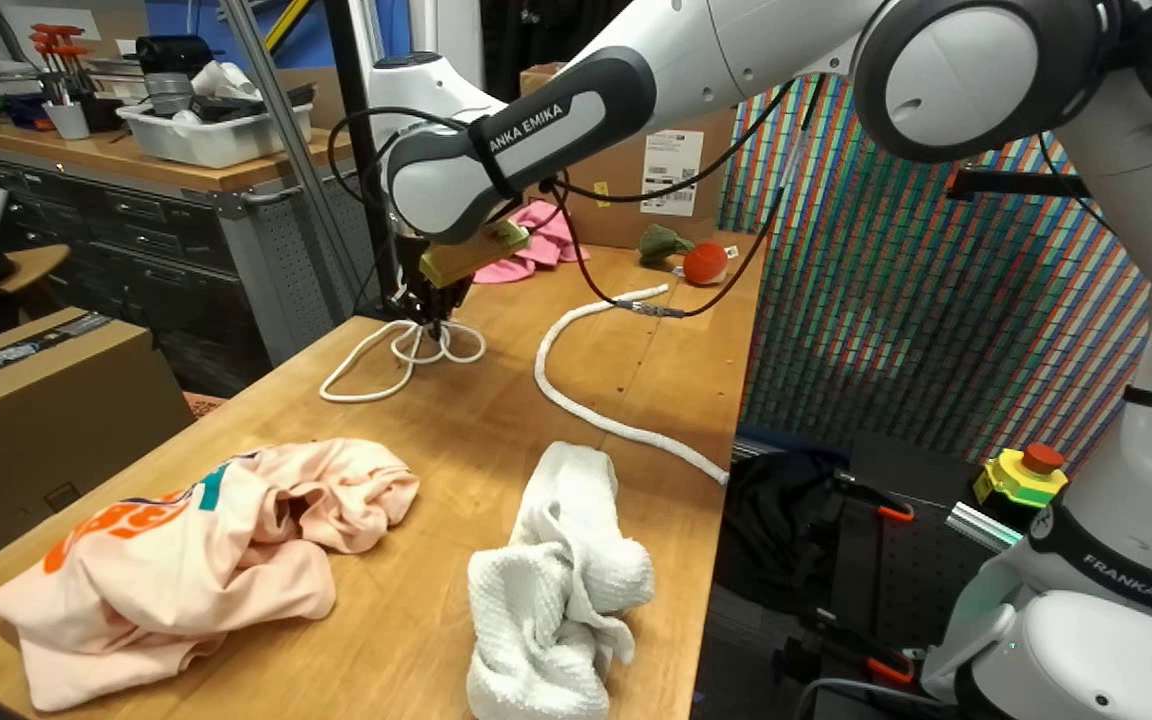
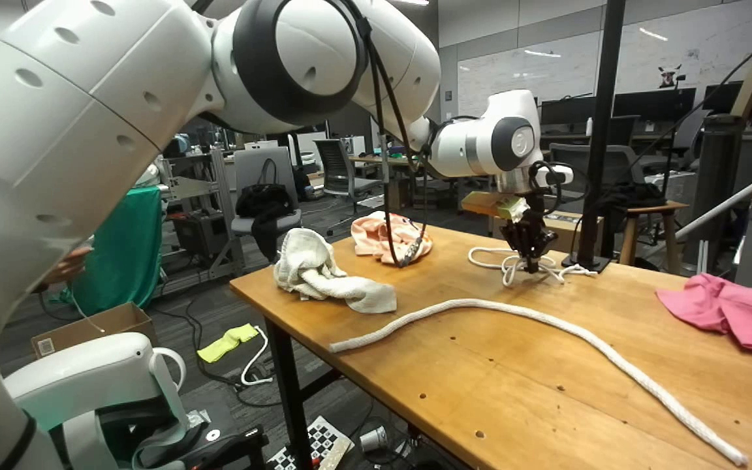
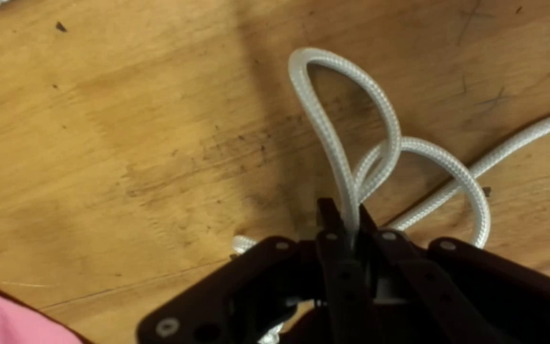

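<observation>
Although most of the thin white cord [image 3: 393,129] lies looped on the wooden table [image 1: 476,430] under the gripper [image 3: 345,212], the jaws are clenched on it, one narrow loop pointing up the wrist view and a loose run trailing off right

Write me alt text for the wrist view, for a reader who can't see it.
A black gripper pinches a thin white cord, whose loops spread toward the top and right of the picture, with one strand running off the right edge. Beneath lies a scuffed wooden table, and a pink cloth shows in the bottom left corner.
</observation>
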Robot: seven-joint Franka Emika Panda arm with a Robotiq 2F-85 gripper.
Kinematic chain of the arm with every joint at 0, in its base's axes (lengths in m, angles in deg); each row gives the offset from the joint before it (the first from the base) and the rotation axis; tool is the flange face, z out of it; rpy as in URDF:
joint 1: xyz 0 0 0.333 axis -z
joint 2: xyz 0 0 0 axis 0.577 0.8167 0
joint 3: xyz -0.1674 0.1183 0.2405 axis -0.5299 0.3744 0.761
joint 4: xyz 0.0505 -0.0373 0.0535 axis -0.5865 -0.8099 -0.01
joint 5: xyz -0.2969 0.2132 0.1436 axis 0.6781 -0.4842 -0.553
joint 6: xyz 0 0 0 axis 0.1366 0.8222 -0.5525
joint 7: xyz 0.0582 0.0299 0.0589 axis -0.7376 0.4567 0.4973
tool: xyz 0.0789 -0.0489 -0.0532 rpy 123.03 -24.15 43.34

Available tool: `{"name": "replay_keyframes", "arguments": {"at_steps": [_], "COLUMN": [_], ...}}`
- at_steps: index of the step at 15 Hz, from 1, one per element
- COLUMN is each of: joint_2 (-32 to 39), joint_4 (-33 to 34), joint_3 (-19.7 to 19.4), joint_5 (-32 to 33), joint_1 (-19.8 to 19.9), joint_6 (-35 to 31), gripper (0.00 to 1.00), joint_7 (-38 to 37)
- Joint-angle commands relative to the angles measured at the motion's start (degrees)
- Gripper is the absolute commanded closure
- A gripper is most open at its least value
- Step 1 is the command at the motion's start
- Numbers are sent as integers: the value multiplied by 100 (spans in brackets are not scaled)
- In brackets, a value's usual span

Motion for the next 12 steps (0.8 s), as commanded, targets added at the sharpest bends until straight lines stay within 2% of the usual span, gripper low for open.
{"name": "replay_keyframes", "arguments": {"at_steps": [1,3,6,10,12], "joint_2": [134,30,-230,-905,-1396], "joint_4": [310,216,-6,-469,-825], "joint_3": [-144,-152,-175,-216,-179], "joint_5": [117,149,310,723,933], "joint_1": [-126,-155,-249,-430,-468], "joint_6": [2,2,30,631,1058], "gripper": [65,55,32,2,0], "joint_7": [-182,-157,-112,34,168]}}
